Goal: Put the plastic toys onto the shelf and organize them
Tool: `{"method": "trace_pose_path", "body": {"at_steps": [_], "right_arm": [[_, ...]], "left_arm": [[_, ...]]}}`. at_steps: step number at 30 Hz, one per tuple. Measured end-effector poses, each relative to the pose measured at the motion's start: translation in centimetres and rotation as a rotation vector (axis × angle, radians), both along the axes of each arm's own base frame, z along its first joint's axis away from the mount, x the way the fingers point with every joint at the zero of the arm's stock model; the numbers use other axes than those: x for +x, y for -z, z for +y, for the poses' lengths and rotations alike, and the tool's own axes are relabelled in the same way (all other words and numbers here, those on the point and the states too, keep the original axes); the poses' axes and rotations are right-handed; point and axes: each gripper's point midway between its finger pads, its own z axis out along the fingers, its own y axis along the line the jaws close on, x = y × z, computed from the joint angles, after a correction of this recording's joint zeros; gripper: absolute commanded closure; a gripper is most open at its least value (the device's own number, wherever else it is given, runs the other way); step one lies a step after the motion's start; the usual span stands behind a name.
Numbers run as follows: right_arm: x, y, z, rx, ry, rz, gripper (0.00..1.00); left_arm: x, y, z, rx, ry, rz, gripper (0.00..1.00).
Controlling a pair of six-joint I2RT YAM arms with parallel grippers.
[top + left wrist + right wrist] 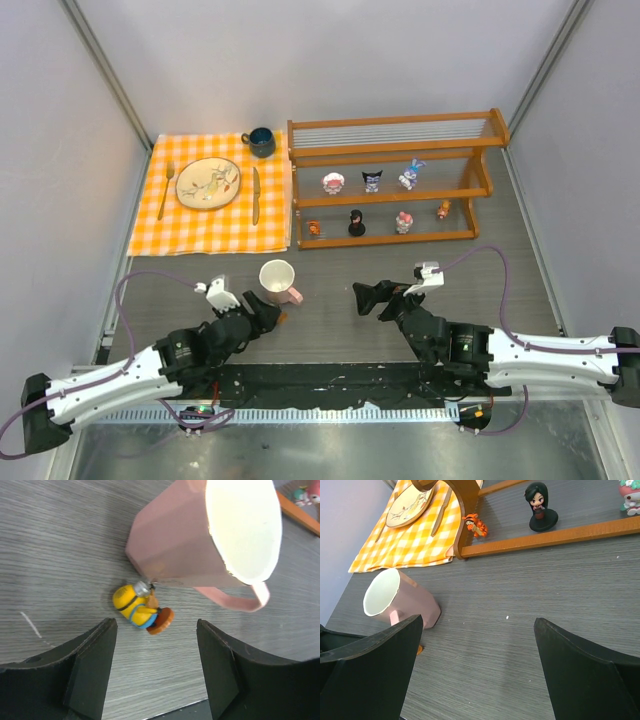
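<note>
Because the yellow minion figurine [140,611] lies tipped on its side just beyond the tips of my left gripper [155,630], tucked against the foot of the pink mug [180,545], I judge the grab itself to be the risky part. My left fingers stand apart with nothing pinched. The toy sits roughly in line with the gap and touches neither finger. The mug's handle juts out just ahead of one fingertip. If I push straight forward, that finger may catch the handle or the wall and shove the mug, which would knock the toy away. The toy's body looks round and smooth, so a pinch off its middle could squirt it sideways. Whether its goggle touches the mug I cannot tell.

It is a small capsule of yellow in blue overalls, with a dark strap, a silver goggle and a round orange base turned toward my fingers.

My right gripper [478,625] is spread wide and empty. The shelf [560,534] is well ahead of its fingers, with a tiger figurine [476,525] and a black-haired doll [538,507] behind its lowest rail.
</note>
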Motion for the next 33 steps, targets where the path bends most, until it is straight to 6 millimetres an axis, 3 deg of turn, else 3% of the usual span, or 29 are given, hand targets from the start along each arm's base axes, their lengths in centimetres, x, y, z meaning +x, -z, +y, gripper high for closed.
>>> {"method": "trace_pose_path", "body": {"at_steps": [9,23,33], "right_arm": [[0.0,0.0,0.0,0.007,0.002,0.003,0.00],[-0.1,0.1,-0.3,0.010,0.007,0.007,0.00],[-0.1,0.0,-0.4,0.028,0.011,0.012,0.00]], "left_arm": [[-0.5,3.2,1.6,0.136,-0.062,0.111,0.23],[0.2,2.4,0.4,0.067,-0.105,0.110,0.22],[0.6,3.3,0.8,0.091,-0.185,0.140,0.26]]}}
